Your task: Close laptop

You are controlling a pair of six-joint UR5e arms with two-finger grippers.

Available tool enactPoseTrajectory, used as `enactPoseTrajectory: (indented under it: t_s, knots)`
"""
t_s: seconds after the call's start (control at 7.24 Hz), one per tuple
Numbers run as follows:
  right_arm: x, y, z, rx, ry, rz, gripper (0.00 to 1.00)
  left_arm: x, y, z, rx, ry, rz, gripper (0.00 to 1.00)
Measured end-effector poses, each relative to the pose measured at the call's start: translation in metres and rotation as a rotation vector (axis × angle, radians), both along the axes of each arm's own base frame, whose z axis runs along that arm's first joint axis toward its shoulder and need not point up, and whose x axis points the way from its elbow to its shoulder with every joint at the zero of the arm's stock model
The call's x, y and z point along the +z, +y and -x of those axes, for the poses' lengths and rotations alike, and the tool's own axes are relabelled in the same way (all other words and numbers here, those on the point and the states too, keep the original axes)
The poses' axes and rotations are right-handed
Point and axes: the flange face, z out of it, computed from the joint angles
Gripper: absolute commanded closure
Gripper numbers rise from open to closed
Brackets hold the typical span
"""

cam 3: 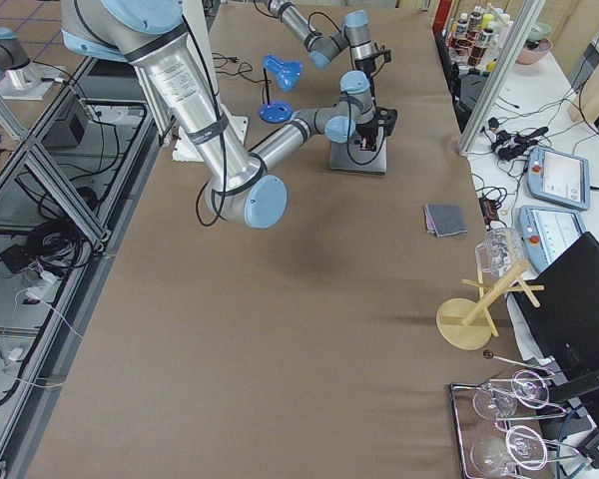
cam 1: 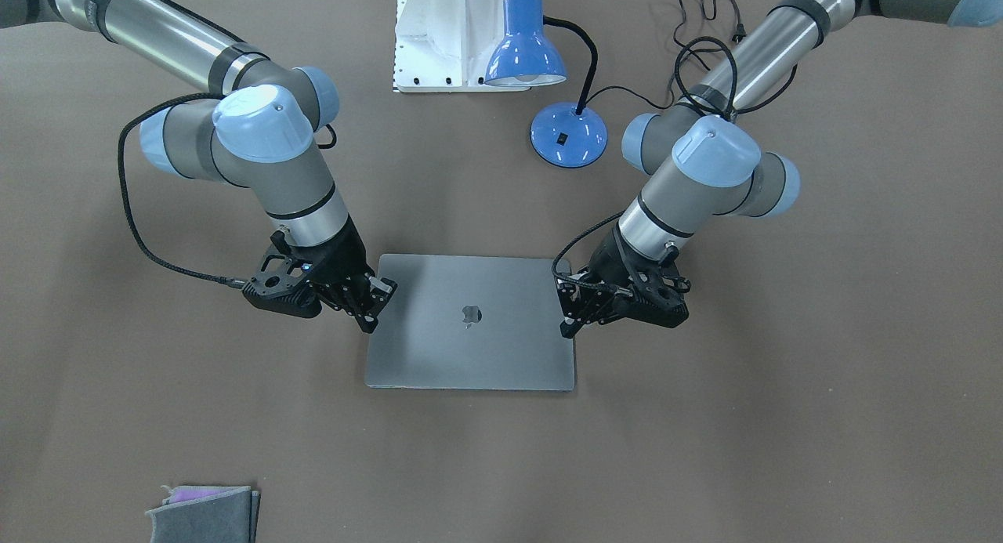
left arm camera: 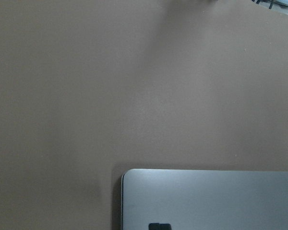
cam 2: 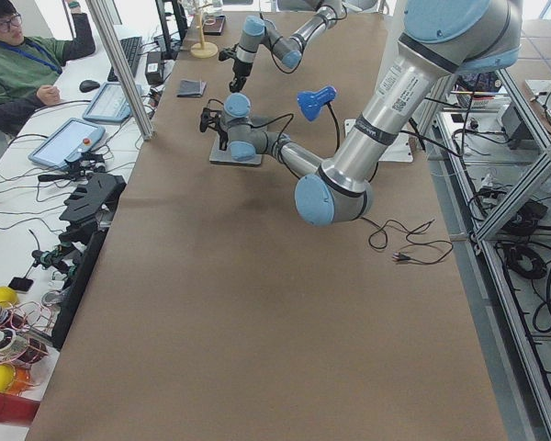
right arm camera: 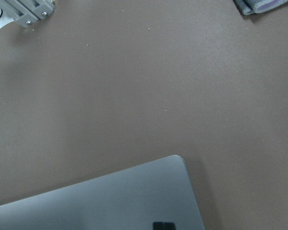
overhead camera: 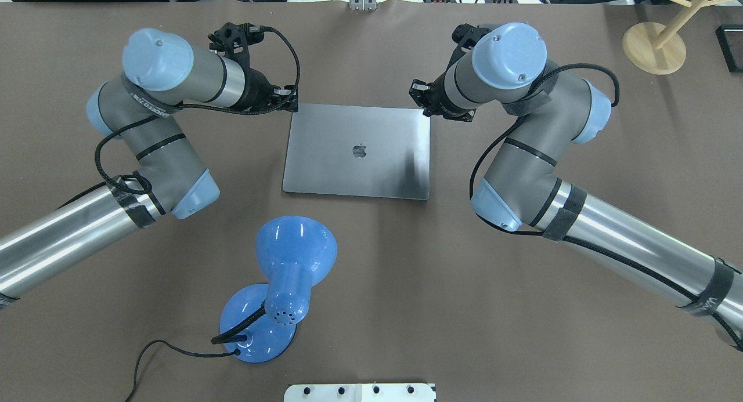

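Observation:
The space-grey laptop (cam 1: 470,355) lies shut and flat on the brown table, lid up with the dark apple logo showing; it also shows in the overhead view (overhead camera: 360,176). My left gripper (cam 1: 568,317) (overhead camera: 289,103) hovers at one far corner of the lid, and my right gripper (cam 1: 374,308) (overhead camera: 419,96) at the other. Both look shut and hold nothing. The left wrist view shows a lid corner (left arm camera: 211,201) with one dark fingertip (left arm camera: 159,226) over it. The right wrist view shows the other corner (right arm camera: 110,201) and a fingertip (right arm camera: 163,225).
A blue desk lamp (cam 1: 525,45) with its round base (cam 1: 568,135) and cord stands between the laptop and the white robot base (cam 1: 439,34). A folded grey cloth (cam 1: 204,513) lies near the operators' edge. A wooden stand (overhead camera: 653,48) is at the far right.

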Motion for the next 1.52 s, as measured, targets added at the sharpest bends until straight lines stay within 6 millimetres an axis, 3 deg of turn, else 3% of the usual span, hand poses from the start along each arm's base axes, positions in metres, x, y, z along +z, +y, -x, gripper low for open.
enactPoseTrajectory:
  t_s: [0.28,0.41,0.69,1.11,1.52]
  knots:
    - [0.022,-0.009,-0.036,-0.019,0.028,-0.016,0.00,-0.009,-0.003,0.043,0.054,-0.014,0.030,0.01]
    - [0.036,-0.015,-0.057,-0.046,0.078,-0.044,0.00,0.002,-0.007,0.072,0.090,-0.056,0.008,0.01]
    - [0.066,-0.025,-0.113,-0.140,0.191,-0.100,0.00,0.050,-0.010,0.153,0.164,-0.174,-0.068,0.01]
    - [0.161,-0.014,-0.234,-0.268,0.310,-0.171,0.00,0.125,0.001,0.257,0.217,-0.336,-0.127,0.01]
    - [0.262,0.025,-0.357,-0.384,0.399,-0.211,0.00,0.188,0.003,0.354,0.312,-0.495,-0.175,0.01]
